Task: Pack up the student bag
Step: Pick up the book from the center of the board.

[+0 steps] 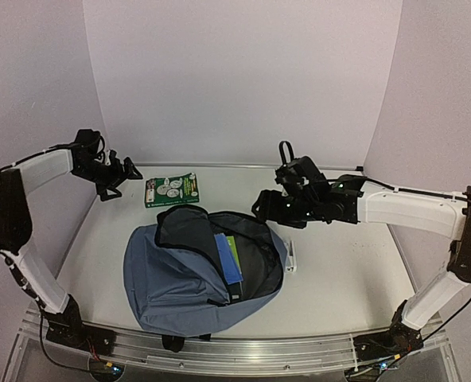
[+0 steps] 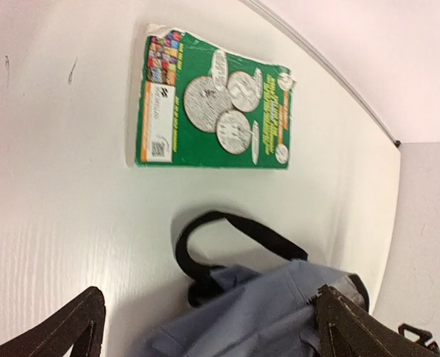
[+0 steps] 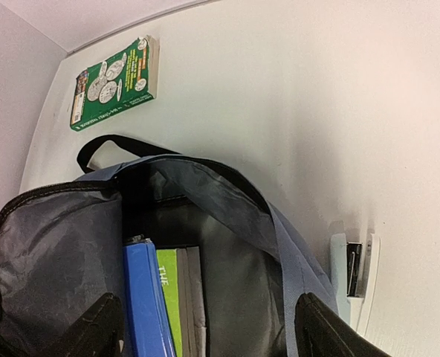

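In the upper left of the top view, the left gripper (image 1: pixel 121 177) hangs above the bare table (image 1: pixel 347 270), its jaws released and wide apart with nothing between them. In its wrist view, the two dark fingertips (image 2: pixel 75 331) sit in the bottom corners of the frame.

Just right of it, a green paperback with coins on the cover (image 1: pixel 171 190) lies flat near the back wall, apart from everything else.

Lower centre of the top view, the student bag (image 1: pixel 172 278) lies on the table with its main compartment unzipped and gaping toward the upper right, and the black carry loop points at the paperback. A blue notebook (image 1: pixel 229 259) stands on edge inside the black lining, with a lime-green book (image 3: pixel 173 297) touching its right side.

Just beside the bag's right edge lies a small white object (image 1: pixel 290 259) with a dark slot.

The right gripper (image 1: pixel 261 208) hovers over the bag's open mouth, right of centre, jaws spread and grasping nothing.
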